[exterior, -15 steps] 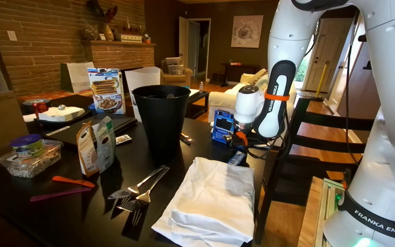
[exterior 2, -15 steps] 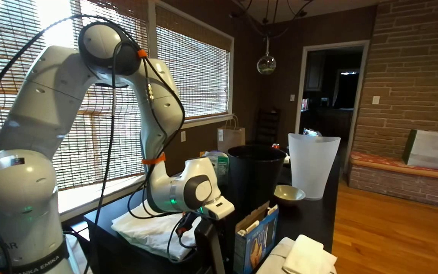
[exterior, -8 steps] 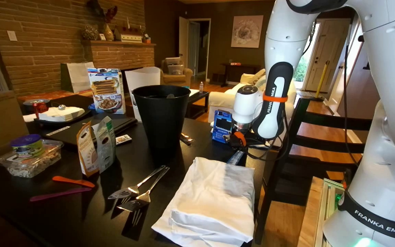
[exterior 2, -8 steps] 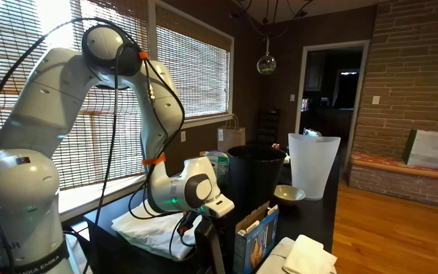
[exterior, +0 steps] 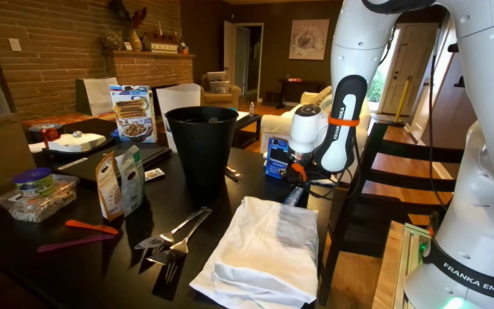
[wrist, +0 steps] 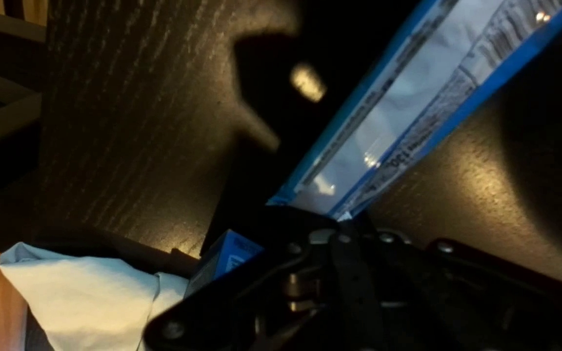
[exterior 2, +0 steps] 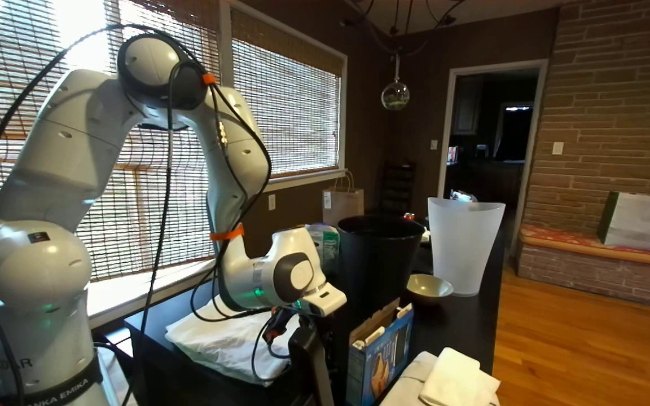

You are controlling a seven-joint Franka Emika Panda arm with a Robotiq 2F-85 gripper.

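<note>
- A dark table (exterior: 114,274) fills the foreground in an exterior view.
- Nearest on it lies a folded white cloth (exterior: 264,253), with metal utensils (exterior: 167,237) just beside it; an orange knife (exterior: 91,226) and a purple knife (exterior: 75,243) lie farther to the side.
- Past the cloth, the gripper (wrist: 342,225) is fully closed, its jaws pinching one end of a blue-and-white wrapped packet (wrist: 417,112).
- The packet slants down from the gripper toward the cloth's far edge; whether its lower end touches anything cannot be told.
- Just beyond the gripper stands a blue box (exterior: 277,159), and well to one side a tall black bin (exterior: 202,150).
- Farther back, a cereal box (exterior: 134,113) stands upright near a white bin (exterior 2: 463,248).
- Past the table come a pale sofa (exterior: 277,124) and a brick wall (exterior: 58,51).
</note>
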